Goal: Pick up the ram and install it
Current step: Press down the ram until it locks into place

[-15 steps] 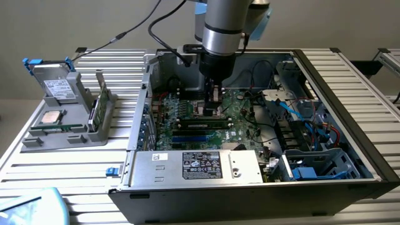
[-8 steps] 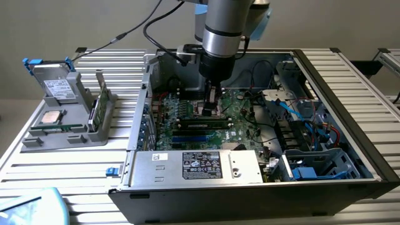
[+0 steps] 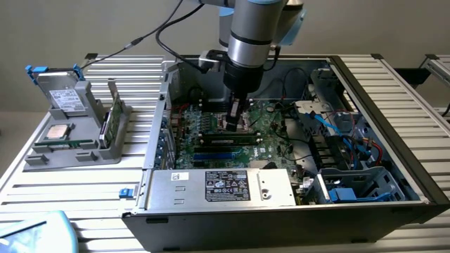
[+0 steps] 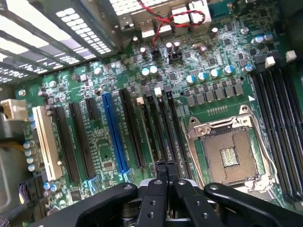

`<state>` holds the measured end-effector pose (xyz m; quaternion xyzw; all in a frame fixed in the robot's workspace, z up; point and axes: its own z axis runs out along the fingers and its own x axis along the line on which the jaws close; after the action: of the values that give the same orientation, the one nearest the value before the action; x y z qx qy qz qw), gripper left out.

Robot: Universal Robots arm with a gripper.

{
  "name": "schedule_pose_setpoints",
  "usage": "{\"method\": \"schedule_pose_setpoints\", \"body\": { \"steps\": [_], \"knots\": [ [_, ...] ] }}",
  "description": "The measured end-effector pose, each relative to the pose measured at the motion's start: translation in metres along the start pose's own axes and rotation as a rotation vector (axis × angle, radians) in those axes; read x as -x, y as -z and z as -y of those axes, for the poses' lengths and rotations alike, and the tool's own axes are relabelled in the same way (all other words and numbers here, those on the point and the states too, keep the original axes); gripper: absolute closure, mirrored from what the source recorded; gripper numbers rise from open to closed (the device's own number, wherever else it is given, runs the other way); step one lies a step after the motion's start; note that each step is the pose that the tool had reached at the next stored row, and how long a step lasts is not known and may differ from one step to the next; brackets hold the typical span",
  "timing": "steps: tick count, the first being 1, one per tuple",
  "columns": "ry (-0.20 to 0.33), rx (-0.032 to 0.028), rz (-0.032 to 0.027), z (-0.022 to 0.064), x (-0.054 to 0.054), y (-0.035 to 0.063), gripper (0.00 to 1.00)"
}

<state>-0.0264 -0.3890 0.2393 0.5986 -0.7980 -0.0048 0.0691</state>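
The ram, a thin green stick, stands on edge in the grey holder outside the case, at the exterior view's left. My gripper hangs well away from it, low over the green motherboard inside the open computer case. Seen from the wrist, the gripper is shut with nothing between its black fingers, just above the long black slots beside the empty processor socket. A dark, long module sits in a slot just in front of the gripper.
The case walls ring the board. A silver power supply is at the front, and blue and red cables and drive bays are at the right. The holder also carries a hard drive and a square silver chip.
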Motion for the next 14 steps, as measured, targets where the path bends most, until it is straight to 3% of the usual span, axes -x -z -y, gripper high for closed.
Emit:
{"method": "schedule_pose_setpoints", "body": {
  "steps": [10, 14],
  "knots": [
    [-0.181, 0.0191, 0.0165, 0.0006, 0.0007, -0.0064, 0.9],
    [-0.235, 0.0248, 0.0216, 0.0003, 0.0004, -0.0038, 0.9]
  ]
}}
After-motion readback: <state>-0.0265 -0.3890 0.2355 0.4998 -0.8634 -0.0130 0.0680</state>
